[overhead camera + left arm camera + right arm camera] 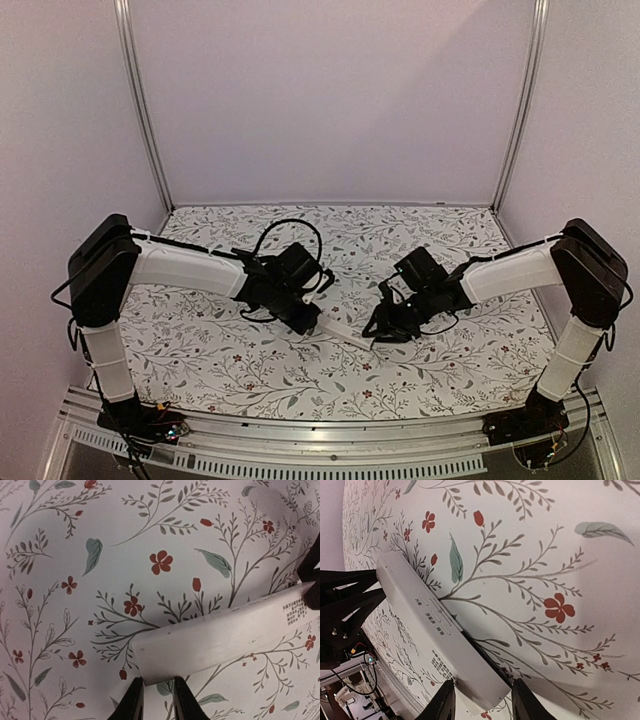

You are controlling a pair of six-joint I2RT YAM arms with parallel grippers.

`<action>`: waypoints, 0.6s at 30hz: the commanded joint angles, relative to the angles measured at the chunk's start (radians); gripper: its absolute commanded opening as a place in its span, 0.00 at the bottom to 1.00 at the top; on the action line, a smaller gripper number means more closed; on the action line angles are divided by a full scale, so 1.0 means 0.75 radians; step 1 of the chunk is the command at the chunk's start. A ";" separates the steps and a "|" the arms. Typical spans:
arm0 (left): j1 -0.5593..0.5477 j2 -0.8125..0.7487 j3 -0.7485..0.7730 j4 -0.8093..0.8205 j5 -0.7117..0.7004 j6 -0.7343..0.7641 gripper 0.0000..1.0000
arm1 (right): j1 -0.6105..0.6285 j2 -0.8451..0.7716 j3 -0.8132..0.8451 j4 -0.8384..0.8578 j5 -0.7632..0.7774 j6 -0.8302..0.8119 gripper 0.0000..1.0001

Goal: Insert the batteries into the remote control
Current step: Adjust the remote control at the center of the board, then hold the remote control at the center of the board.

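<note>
Currently the remote control (343, 331) spans both arms and lies on the table (200, 350). Risk: the left gripper (158, 681) is opening at one end, not clamped on it. The right gripper (482, 682) has its jaws flanking the opposite end, clamping unconfirmed, and any slack there lets the bar pivot. No batteries are visible.

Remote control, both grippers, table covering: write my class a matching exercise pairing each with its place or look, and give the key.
Things:
1. remote control
2. left gripper
3. right gripper
4. table covering

Descriptions:
A. printed with red flowers and leaves
B. fingers either side of the remote's right end
C. white bar reaching from one gripper to the other
D. opening at the remote's left end

Pairs: 1-C, 2-D, 3-B, 4-A
</note>
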 commanded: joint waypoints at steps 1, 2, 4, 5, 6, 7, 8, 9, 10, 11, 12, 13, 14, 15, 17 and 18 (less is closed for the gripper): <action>-0.013 -0.004 -0.018 -0.101 0.131 -0.014 0.23 | -0.010 -0.084 0.071 -0.142 0.125 -0.169 0.42; -0.005 -0.020 -0.015 -0.103 0.125 -0.013 0.24 | -0.010 -0.098 0.083 -0.171 0.141 -0.197 0.45; 0.006 -0.047 -0.006 -0.106 0.128 -0.014 0.27 | -0.012 -0.130 0.111 -0.223 0.177 -0.281 0.51; 0.010 -0.057 0.001 -0.109 0.135 -0.014 0.29 | -0.012 -0.138 0.127 -0.258 0.186 -0.310 0.54; 0.012 -0.068 0.006 -0.113 0.131 -0.015 0.31 | -0.012 -0.148 0.144 -0.290 0.197 -0.355 0.57; 0.014 -0.079 0.009 -0.116 0.133 -0.015 0.34 | -0.011 -0.154 0.158 -0.325 0.207 -0.386 0.58; 0.017 -0.092 0.012 -0.119 0.133 -0.018 0.36 | -0.010 -0.169 0.167 -0.340 0.217 -0.436 0.60; 0.022 -0.106 0.013 -0.121 0.134 -0.023 0.38 | -0.011 -0.179 0.175 -0.350 0.223 -0.466 0.63; 0.030 -0.121 0.013 -0.120 0.138 -0.028 0.40 | -0.008 -0.193 0.181 -0.357 0.226 -0.509 0.64; 0.044 -0.143 0.010 -0.119 0.141 -0.035 0.40 | -0.006 -0.210 0.189 -0.368 0.223 -0.566 0.65; 0.071 -0.165 0.001 -0.112 0.136 -0.047 0.40 | 0.004 -0.217 0.203 -0.382 0.218 -0.601 0.65; 0.097 -0.197 -0.015 -0.098 0.134 -0.060 0.40 | 0.017 -0.222 0.217 -0.402 0.226 -0.652 0.65; 0.125 -0.217 -0.032 -0.080 0.130 -0.077 0.40 | 0.040 -0.223 0.239 -0.425 0.249 -0.692 0.65; 0.154 -0.229 -0.048 -0.069 0.126 -0.089 0.39 | 0.060 -0.220 0.255 -0.446 0.260 -0.760 0.66; 0.189 -0.228 -0.066 -0.058 0.096 -0.089 0.37 | 0.100 -0.196 0.298 -0.485 0.282 -0.838 0.66; 0.200 -0.219 -0.070 -0.055 0.081 -0.079 0.37 | 0.119 -0.165 0.318 -0.503 0.290 -0.881 0.65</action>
